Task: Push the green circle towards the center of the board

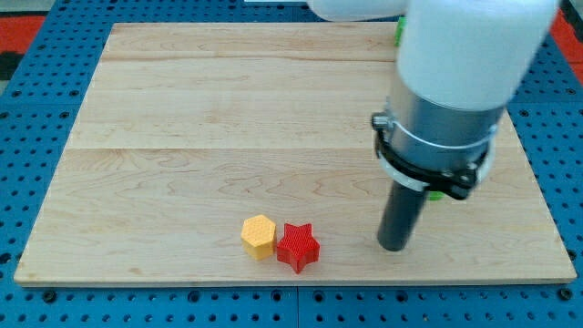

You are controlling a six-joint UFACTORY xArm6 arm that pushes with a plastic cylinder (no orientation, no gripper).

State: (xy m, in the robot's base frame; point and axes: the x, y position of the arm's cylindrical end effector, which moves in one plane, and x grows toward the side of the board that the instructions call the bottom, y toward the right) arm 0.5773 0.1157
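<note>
Camera view shows my tip (393,246) on the pale wooden board (228,137), gripping nothing. Green circular block (437,193), barely visible behind the rod at right, remains uncentred; yellow hexagonal block (259,236) and red star block (298,246) sit nearer, left.

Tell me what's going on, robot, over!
My tip down on board, right of red star and yellow block. Green circle mostly hidden behind my arm. Nothing between tip and centre.

We see a pale wooden board (228,118) made of joined planks, lying on a blue pegboard surface (36,109) dotted with holes, evenly lit, without strong shadows anywhere.
</note>
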